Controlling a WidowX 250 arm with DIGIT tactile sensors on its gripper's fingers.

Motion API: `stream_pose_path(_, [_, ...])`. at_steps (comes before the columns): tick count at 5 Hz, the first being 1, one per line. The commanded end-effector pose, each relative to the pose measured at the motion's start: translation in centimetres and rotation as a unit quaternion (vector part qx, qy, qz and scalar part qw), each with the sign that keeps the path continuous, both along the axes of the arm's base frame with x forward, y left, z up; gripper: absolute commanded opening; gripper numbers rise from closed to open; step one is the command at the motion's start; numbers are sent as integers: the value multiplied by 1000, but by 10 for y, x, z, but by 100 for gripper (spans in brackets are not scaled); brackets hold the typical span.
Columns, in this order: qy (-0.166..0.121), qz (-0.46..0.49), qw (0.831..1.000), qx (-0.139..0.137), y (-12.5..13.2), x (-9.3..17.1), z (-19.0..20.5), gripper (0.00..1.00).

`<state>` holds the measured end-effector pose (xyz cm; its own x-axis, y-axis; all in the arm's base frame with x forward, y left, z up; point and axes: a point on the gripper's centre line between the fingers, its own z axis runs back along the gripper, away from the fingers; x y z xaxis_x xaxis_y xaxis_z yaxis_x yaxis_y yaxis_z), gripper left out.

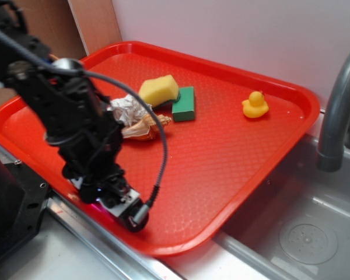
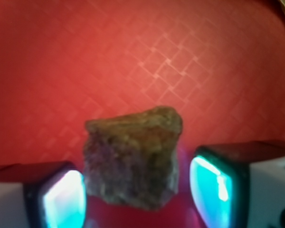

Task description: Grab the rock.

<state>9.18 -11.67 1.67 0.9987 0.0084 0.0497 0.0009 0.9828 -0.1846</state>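
Observation:
The rock (image 2: 133,156) is a lumpy brown-grey stone lying on the red tray (image 2: 142,57). In the wrist view it fills the space between my gripper's (image 2: 137,195) two glowing fingers. The left pad (image 2: 64,202) is almost against the stone. A thin strip of tray shows between the stone and the right pad (image 2: 211,190). The jaws stand open around it. In the exterior view the gripper (image 1: 105,199) is low over the tray's near-left edge, and the arm hides the rock.
On the red tray (image 1: 221,163) behind the arm lie a crumpled paper ball (image 1: 128,109), a tan seashell (image 1: 144,128), a yellow sponge (image 1: 159,90) and a green block (image 1: 184,104). A yellow duck (image 1: 255,105) sits far right. A faucet (image 1: 338,105) and sink (image 1: 303,233) are at right.

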Motion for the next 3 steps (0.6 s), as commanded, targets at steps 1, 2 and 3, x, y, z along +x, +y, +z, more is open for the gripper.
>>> stream_pose_path(1, [8, -57, 998, -18, 2, 5, 60, 0])
stream_pose_path(2, [-11, -67, 998, -4, 12, 33, 99, 0])
stream_pose_path(3, [-38, -93, 995, 18, 9, 54, 118, 100])
